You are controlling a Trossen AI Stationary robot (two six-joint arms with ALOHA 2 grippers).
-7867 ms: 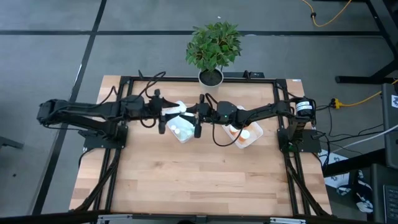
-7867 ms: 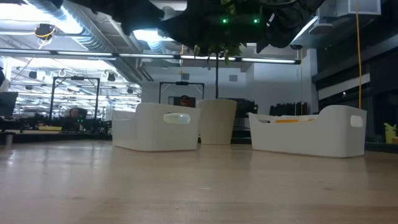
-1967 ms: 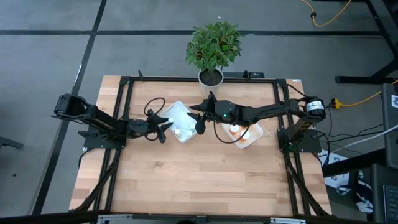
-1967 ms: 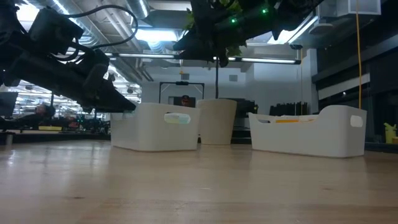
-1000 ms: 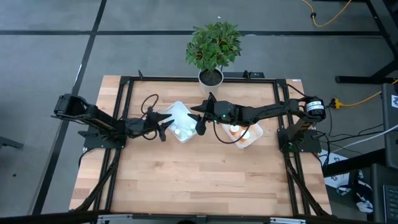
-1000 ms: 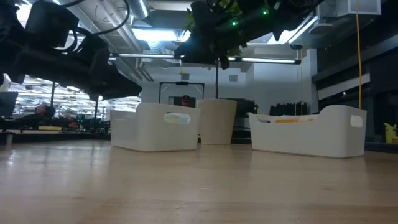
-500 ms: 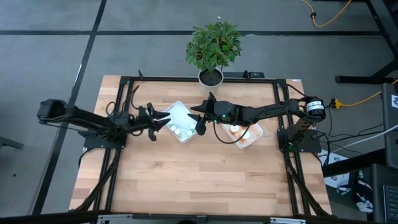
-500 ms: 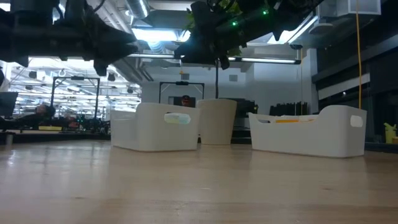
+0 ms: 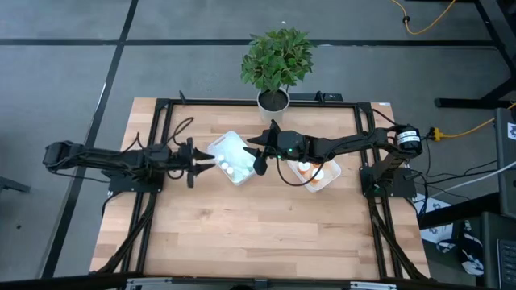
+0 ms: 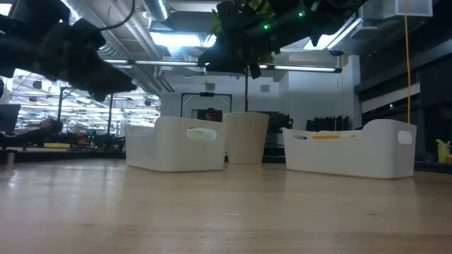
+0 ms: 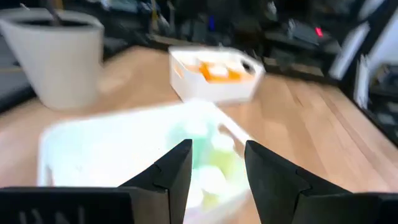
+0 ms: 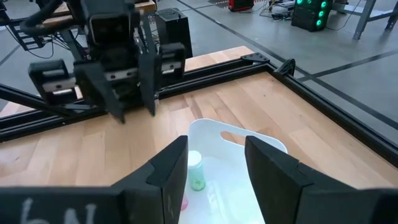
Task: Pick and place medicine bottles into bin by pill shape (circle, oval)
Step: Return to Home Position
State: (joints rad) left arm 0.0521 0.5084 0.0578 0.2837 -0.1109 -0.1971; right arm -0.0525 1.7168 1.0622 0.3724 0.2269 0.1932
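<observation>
A white bin (image 9: 230,157) holds a few small white-capped bottles, pale teal and yellow-green (image 12: 196,169); they show blurred in the left wrist view (image 11: 211,163). A second white bin (image 9: 320,174) to its right holds orange bottles (image 11: 216,71). My left gripper (image 9: 197,163) is open and empty, in the air just left of the first bin (image 11: 124,149). My right gripper (image 9: 258,161) is open and empty, hovering over that bin's right edge (image 12: 249,140). Both bins stand on the table in the low view (image 10: 176,144).
A potted plant (image 9: 274,98) stands at the table's far edge behind the bins. A black metal frame (image 9: 161,113) runs round the table's sides. Bare wood (image 9: 258,234) lies toward the near edge.
My left gripper has drawn back toward the table's left edge, away from the first bin. My right arm has kept still above the bin.
</observation>
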